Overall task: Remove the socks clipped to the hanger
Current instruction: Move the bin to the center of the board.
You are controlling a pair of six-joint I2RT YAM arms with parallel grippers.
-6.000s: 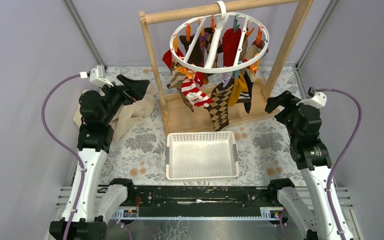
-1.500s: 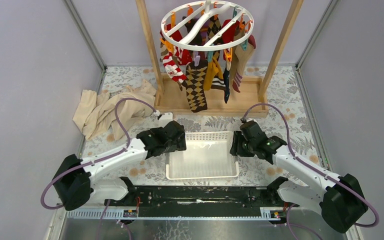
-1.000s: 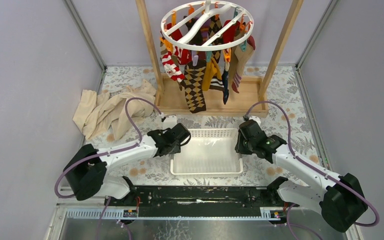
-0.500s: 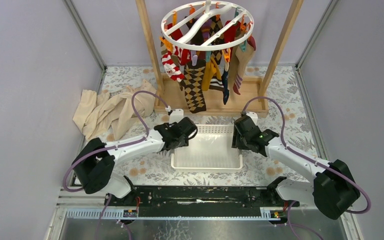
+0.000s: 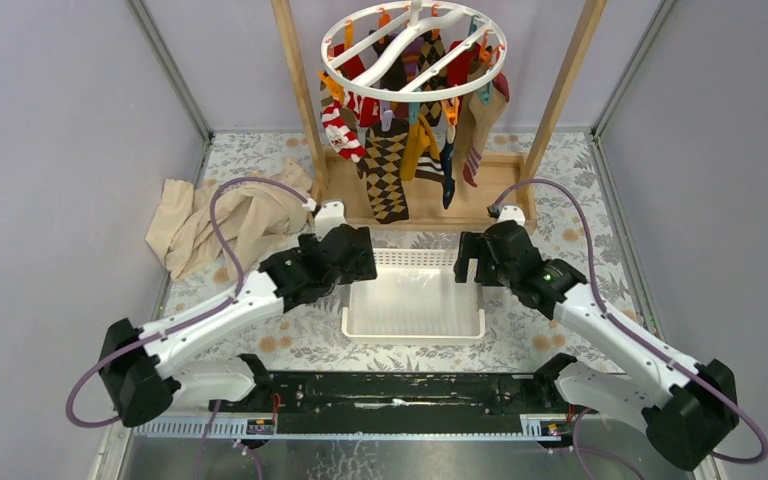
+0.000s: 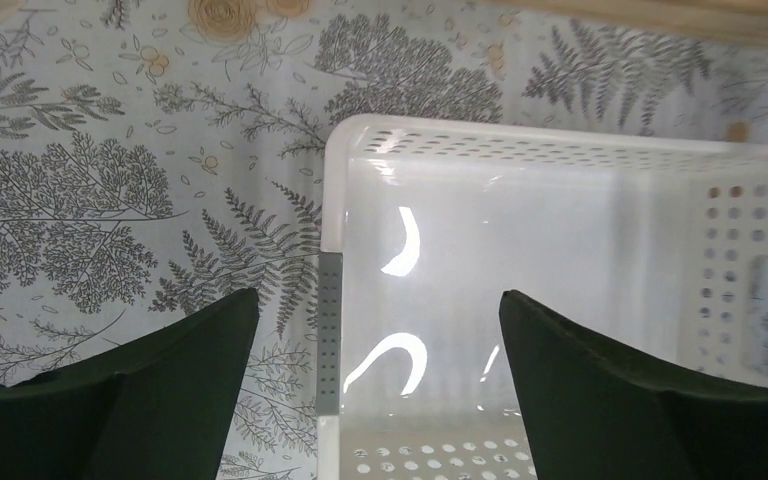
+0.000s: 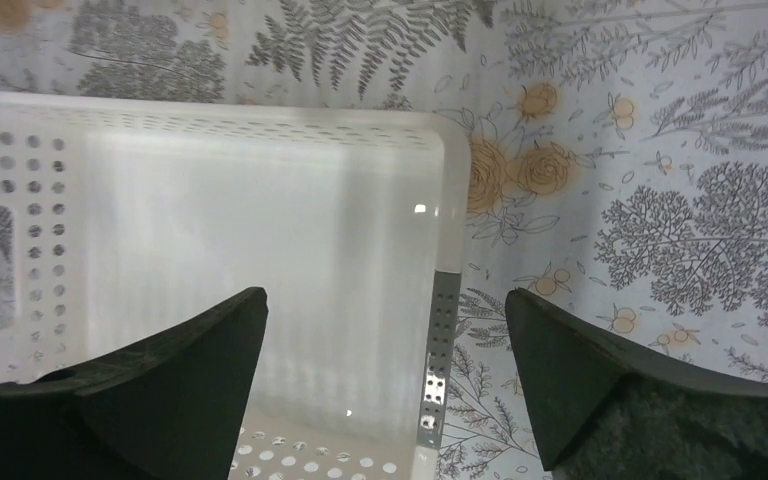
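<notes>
While the left gripper (image 6: 377,300) and right gripper (image 7: 385,296) hover with fingers spread wide, holding nothing, over the white basket's (image 5: 412,334) side rims, no removal looks done: the socks (image 5: 388,165) hang clipped to the hanger (image 5: 415,97), ahead of and above both claws.

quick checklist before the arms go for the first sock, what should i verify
1. left fingers open and empty: ok, spread wide over the basket's left wall.
2. right fingers open and empty: ok, spread wide over the basket's right wall.
3. Basket ready to receive: ok, nothing lies in it.
4. Fingers free of the basket walls: cannot tell; each wall runs between a pair of fingers.
5. socks off the hanger: not ok, they hang clipped under the ring.
6. One sock to reach first: cannot tell, they overlap in the top view.
</notes>
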